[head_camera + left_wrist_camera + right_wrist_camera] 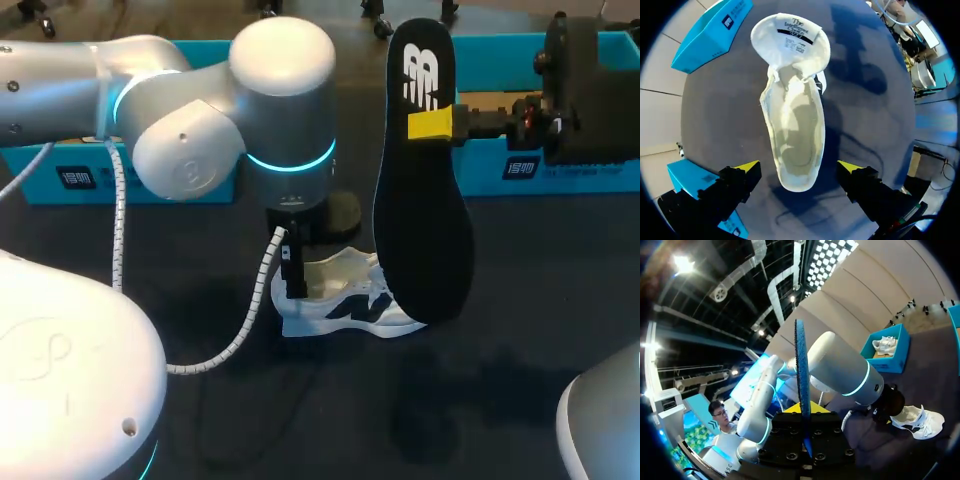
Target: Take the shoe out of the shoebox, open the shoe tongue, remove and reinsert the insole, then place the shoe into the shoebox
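Dark table [520,340]. L arm [200,110] enters from left and reaches mid-table, wrist pointing down over shoe. Left shoebox piece [60,180] & right shoebox piece [570,170], both blue, at far edge. Black insole [425,180] upright in air, wide end down, overlapping shoe's toe in head view; contact unclear. R gripper [432,123] clamped on insole near top end. White shoe [345,300] on its sole mid-table, tongue [790,42] folded back, opening wide. L gripper [799,167] spread, fingers either side of heel, clear of it.
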Action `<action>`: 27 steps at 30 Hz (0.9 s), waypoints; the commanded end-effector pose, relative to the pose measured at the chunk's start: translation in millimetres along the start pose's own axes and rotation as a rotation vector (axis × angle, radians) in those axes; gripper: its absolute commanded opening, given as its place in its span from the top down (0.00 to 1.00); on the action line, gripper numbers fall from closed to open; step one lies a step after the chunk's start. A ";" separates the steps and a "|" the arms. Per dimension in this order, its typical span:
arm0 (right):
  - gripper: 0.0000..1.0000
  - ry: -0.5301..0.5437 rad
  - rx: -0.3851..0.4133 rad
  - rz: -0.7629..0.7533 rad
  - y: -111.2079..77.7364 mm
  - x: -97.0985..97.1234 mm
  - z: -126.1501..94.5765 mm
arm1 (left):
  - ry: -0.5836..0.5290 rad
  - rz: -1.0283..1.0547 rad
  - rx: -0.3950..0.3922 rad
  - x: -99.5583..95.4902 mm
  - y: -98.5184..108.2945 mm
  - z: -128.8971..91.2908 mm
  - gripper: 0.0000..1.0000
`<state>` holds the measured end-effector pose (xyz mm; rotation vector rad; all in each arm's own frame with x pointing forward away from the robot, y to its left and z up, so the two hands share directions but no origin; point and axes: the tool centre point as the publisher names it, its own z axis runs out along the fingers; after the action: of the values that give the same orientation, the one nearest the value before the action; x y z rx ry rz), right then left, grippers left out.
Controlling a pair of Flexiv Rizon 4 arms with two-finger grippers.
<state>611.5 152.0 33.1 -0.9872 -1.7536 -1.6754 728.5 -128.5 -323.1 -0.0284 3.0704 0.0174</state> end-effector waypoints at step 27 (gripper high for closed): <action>1.00 -0.002 0.000 0.002 0.8 -0.5 3.2 | 0.034 -0.009 0.033 -7.0 -9.3 -1.7 0.00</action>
<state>611.5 152.0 33.1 -0.9872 -1.7536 -1.6754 732.4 -136.6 -323.7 -0.0480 3.0978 -0.0344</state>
